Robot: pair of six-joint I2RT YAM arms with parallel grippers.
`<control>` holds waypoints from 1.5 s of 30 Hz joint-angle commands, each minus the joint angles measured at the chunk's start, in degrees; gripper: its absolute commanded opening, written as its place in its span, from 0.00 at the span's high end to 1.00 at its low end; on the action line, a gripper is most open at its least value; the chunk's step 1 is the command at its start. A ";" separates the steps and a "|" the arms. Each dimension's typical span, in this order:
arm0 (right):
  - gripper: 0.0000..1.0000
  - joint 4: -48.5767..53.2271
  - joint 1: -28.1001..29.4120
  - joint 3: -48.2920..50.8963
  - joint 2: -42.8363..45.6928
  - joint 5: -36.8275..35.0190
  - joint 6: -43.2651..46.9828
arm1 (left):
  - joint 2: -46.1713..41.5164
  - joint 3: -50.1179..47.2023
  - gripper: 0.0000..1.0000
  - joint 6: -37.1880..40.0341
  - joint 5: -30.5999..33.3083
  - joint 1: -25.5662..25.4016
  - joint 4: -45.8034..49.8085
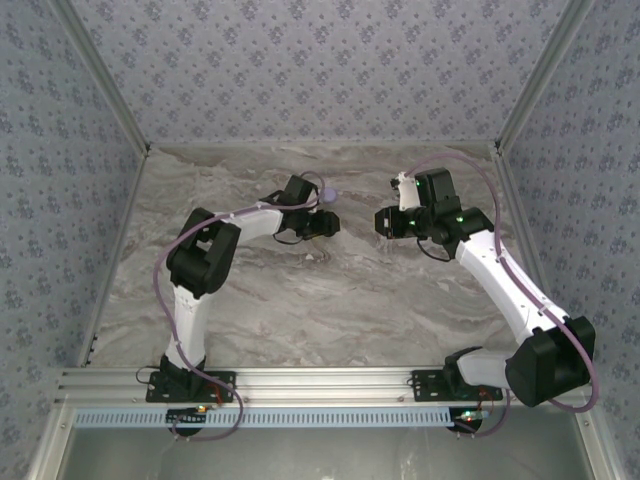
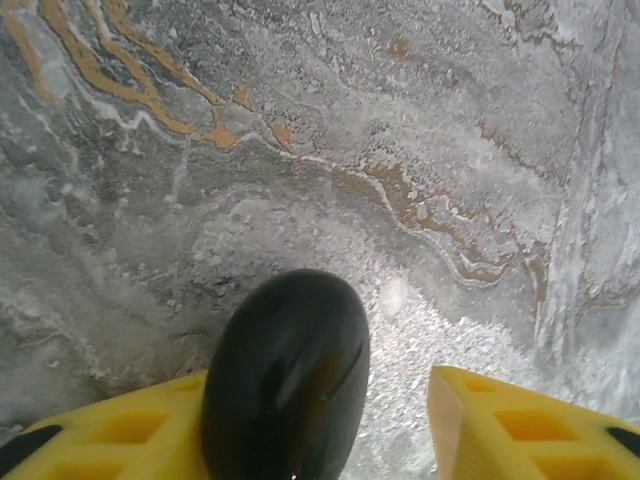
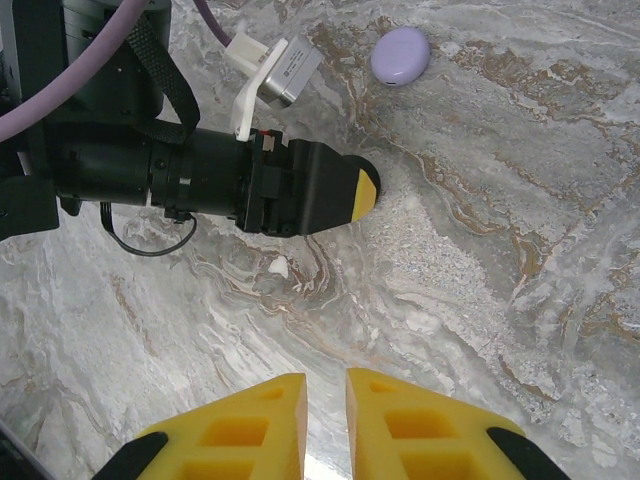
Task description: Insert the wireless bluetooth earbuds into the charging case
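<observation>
**A:** Top view first?
**B:** The small round lilac plastic charging case (image 1: 328, 195) sits mid-frame, just above the left gripper (image 1: 328, 222). The right gripper (image 1: 383, 222) is farther off. There is bare marble-patterned table (image 1: 300, 305) all round.
**A:** Left wrist?
**B:** The jaws are parted and a glossy black round disc (image 2: 285, 380) leans on 1 finger. Only bare marble-patterned table lies just ahead.
**A:** Right wrist?
**B:** The 2 yellow fingers (image 3: 230, 430) are nearly together, with nothing seen between them. The case is at upper right, round, with no long axis.
</observation>
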State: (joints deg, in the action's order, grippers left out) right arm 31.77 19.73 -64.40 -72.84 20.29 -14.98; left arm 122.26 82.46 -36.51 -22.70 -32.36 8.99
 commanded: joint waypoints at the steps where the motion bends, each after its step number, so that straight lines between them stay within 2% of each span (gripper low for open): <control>1: 0.80 1.01 -0.48 0.47 0.32 -1.34 0.68 | -2.46 0.19 0.43 2.45 4.07 0.43 3.40; 7: 0.78 0.75 -0.74 1.33 0.75 -6.57 0.82 | -8.33 -1.35 0.36 6.80 9.68 0.50 6.62; 16: 0.78 0.39 -1.56 3.64 0.77 -17.36 1.54 | -21.17 -9.04 0.36 10.56 16.83 1.63 8.40; 21: 0.75 -1.74 -3.35 5.95 0.69 -20.10 1.03 | -28.88 -14.68 0.37 12.02 22.08 3.03 8.67; 24: 0.70 -3.28 -4.56 7.56 0.72 -23.11 0.46 | -33.68 -18.16 0.36 13.24 25.94 4.55 8.96; 26: 0.62 -4.21 -5.68 8.40 0.73 -25.07 -0.40 | -36.97 -20.75 0.36 13.79 28.70 5.95 9.19; 29: 0.59 -4.49 -7.48 9.38 0.70 -26.49 -0.60 | -41.05 -24.83 0.35 14.44 31.21 8.53 8.75; 37: 0.46 -7.74 -11.92 14.23 0.94 -31.80 -0.41 | -46.12 -29.69 0.30 15.28 41.77 13.58 10.98; 41: 0.39 -12.48 -15.22 18.16 1.35 -32.86 -0.18 | -46.21 -31.31 0.21 16.33 49.52 14.55 10.05; 45: 0.33 -18.45 -18.34 22.50 1.78 -32.44 0.27 | -45.32 -33.35 0.13 17.71 53.23 15.80 6.97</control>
State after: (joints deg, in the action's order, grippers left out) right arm 18.70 2.92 -44.05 -72.51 -10.46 -15.20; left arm 77.28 50.30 -20.43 24.58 -17.45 17.82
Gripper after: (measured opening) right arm 0.661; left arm 0.861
